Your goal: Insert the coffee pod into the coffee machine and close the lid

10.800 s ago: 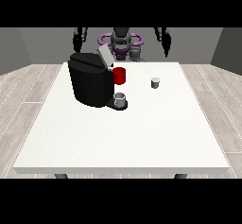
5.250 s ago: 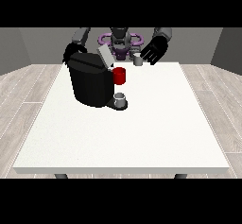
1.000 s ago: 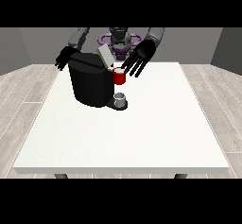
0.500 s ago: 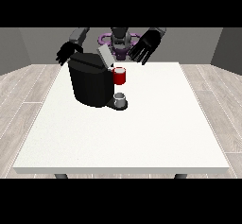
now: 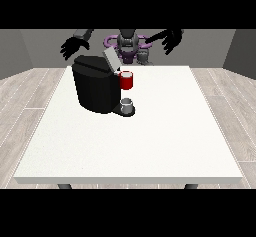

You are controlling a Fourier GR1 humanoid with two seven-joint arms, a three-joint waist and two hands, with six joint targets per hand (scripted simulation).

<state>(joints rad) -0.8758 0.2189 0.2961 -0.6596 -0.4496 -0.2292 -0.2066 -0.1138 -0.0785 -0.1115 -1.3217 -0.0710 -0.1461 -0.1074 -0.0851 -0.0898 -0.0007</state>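
Observation:
A black coffee machine [image 5: 95, 88] stands on the white table [image 5: 150, 136] at the left of middle. Its grey lid [image 5: 110, 60] is tilted up and open. A red holder [image 5: 127, 80] juts from the machine's front, and a small grey cup [image 5: 128, 104] sits on the drip tray below it. Whether the pod lies in the holder I cannot tell. The hand at the view's right [image 5: 170, 40] is raised high behind the table, fingers spread, holding nothing. The hand at the view's left [image 5: 73, 45] hovers above and behind the machine, fingers relaxed.
The robot's torso [image 5: 128, 45] stands behind the table's far edge. The table's edges drop to a wooden floor on every side.
The hand at the view's right has lifted away from the red holder, up and to the right. The small cup that stood on the table earlier is no longer there.

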